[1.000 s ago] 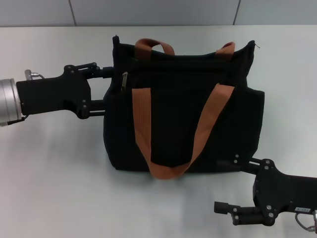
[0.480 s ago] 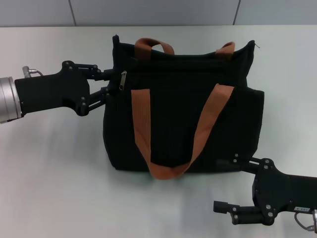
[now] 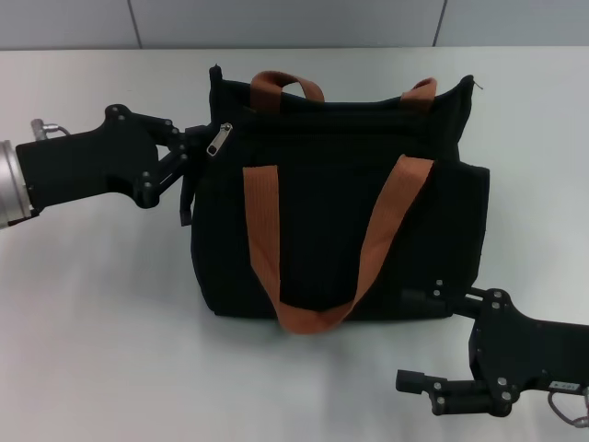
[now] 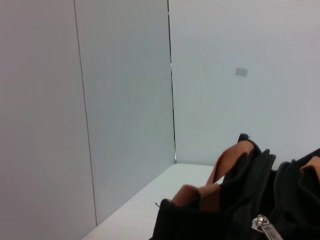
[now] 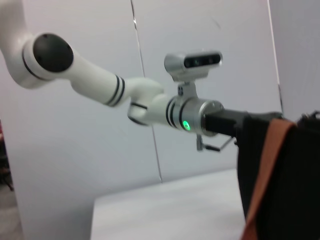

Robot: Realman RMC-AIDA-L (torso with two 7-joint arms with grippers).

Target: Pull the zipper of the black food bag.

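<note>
The black food bag (image 3: pixel 350 212) stands upright on the white tabletop (image 3: pixel 92 331), its long axis across the robot's view, orange-brown handles (image 3: pixel 267 239) draped down its front. At its upper left corner the zipper (image 3: pixel 218 141) pull hangs free beside the left gripper (image 3: pixel 190 152), whose jaws are pinched together on the bag's side edge. The right gripper (image 3: pixel 419 343) sits low at the bag's near right corner, jaws spread. Grey wall panels (image 4: pixel 120 100) stand behind.
</note>
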